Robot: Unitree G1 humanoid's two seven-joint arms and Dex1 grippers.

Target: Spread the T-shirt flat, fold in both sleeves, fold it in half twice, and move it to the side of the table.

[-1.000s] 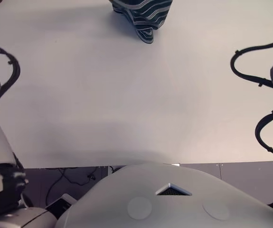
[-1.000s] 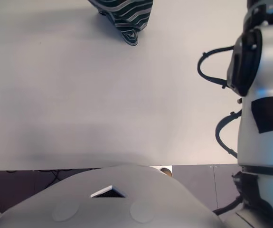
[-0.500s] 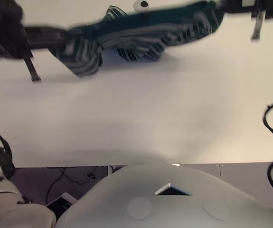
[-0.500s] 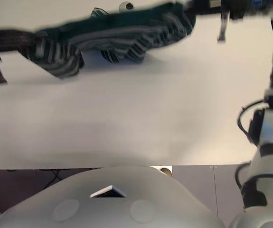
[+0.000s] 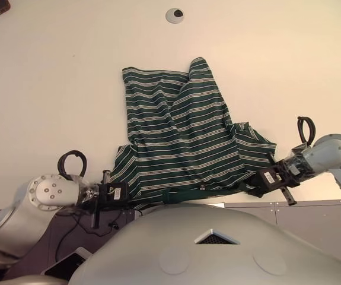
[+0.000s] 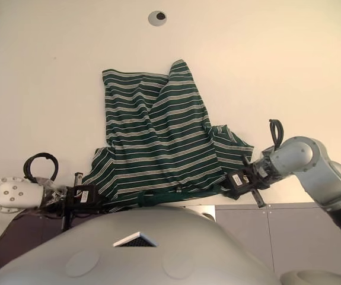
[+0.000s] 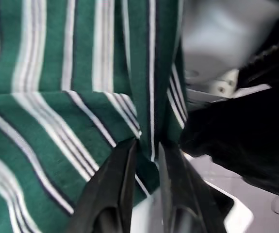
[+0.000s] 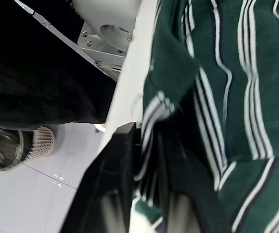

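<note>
The green striped T-shirt [image 5: 179, 142] lies mid-frame on the pale table [image 5: 51, 89]. Its neckline end is at the table's lower edge and its hem toward the top, where the upper right part is doubled over. At lower left the left gripper [image 5: 121, 193] is pinched tight on the cloth, and at lower right the right gripper [image 5: 258, 181] is likewise clamped on it. Spreading looks unfinished. Both arms should draw outward evenly, holding the fabric low and taut, so the bunched right sleeve and the folded hem flatten before any release, without dragging the shirt off the edge.
</note>
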